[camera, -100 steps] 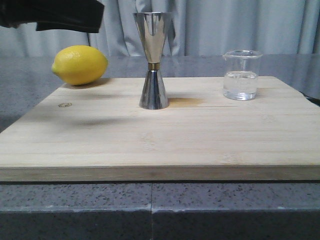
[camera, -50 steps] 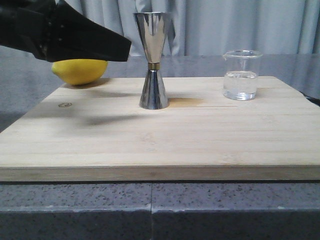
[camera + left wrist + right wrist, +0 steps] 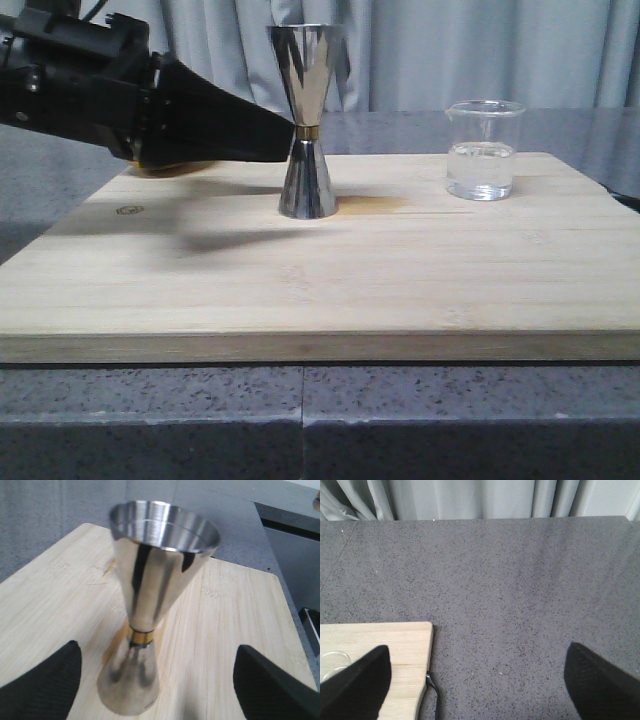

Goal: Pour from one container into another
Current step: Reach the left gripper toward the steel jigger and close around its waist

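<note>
The steel jigger (image 3: 307, 120) stands upright near the middle back of the wooden board (image 3: 320, 280). My left gripper (image 3: 275, 135) comes in from the left, its tips level with the gold waist band. In the left wrist view the jigger (image 3: 150, 610) stands just ahead of the gap between the wide-apart fingers (image 3: 45, 685), untouched; the left gripper (image 3: 157, 692) is open. The glass beaker (image 3: 484, 150), holding clear liquid, stands at the board's back right. My right gripper (image 3: 480, 685) is open over the grey counter, past the board's corner; only the beaker's rim (image 3: 332, 659) shows beside one finger.
A yellow lemon (image 3: 175, 166) lies at the board's back left, almost wholly hidden behind my left arm. Grey speckled counter (image 3: 520, 590) surrounds the board, with curtains behind. A dark cable (image 3: 434, 692) runs along the board's edge (image 3: 427, 645).
My left arm has swung down and to the right from the top left corner, covering the lemon, and its tips now reach the jigger's waist. Jigger and beaker have not moved.
</note>
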Robot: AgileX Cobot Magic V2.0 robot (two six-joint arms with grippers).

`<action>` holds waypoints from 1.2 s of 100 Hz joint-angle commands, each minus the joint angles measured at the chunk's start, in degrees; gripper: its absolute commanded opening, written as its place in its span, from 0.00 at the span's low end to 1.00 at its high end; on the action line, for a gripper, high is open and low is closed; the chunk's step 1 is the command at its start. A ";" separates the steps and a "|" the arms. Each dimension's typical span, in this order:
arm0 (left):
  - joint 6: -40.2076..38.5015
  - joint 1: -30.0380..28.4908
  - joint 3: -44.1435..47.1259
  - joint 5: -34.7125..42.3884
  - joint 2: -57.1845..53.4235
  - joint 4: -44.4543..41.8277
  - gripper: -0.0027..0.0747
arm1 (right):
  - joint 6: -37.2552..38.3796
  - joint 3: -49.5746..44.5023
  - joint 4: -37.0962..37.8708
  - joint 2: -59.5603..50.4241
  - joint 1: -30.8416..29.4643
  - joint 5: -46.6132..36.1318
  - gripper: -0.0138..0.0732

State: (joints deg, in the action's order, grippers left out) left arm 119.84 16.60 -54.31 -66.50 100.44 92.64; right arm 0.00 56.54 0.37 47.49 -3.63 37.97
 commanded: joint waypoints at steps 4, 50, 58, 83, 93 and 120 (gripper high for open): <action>1.19 1.86 -1.71 -4.12 -2.07 4.99 0.77 | -0.42 1.37 0.48 0.61 0.08 -4.33 0.90; 1.89 2.78 -5.44 -1.09 -2.07 5.38 0.76 | -0.42 1.37 0.15 1.60 0.08 -4.09 0.90; 1.89 2.78 -5.76 -1.06 -2.07 5.50 0.76 | -0.42 1.37 0.15 1.60 0.08 -4.16 0.90; 1.89 3.65 -5.70 -0.66 -0.86 6.18 0.77 | -0.42 1.37 0.04 1.60 0.08 -4.63 0.90; 2.03 4.38 -5.70 -0.56 0.47 6.84 0.76 | -0.42 1.37 0.04 1.60 0.08 -4.65 0.90; 2.30 4.48 -5.70 -0.78 1.47 8.08 0.76 | -0.42 1.37 0.04 1.60 0.08 -4.54 0.90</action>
State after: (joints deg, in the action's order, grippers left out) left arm 121.83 20.63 -58.45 -64.06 104.37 96.81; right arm 0.00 56.54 0.00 49.21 -3.63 37.80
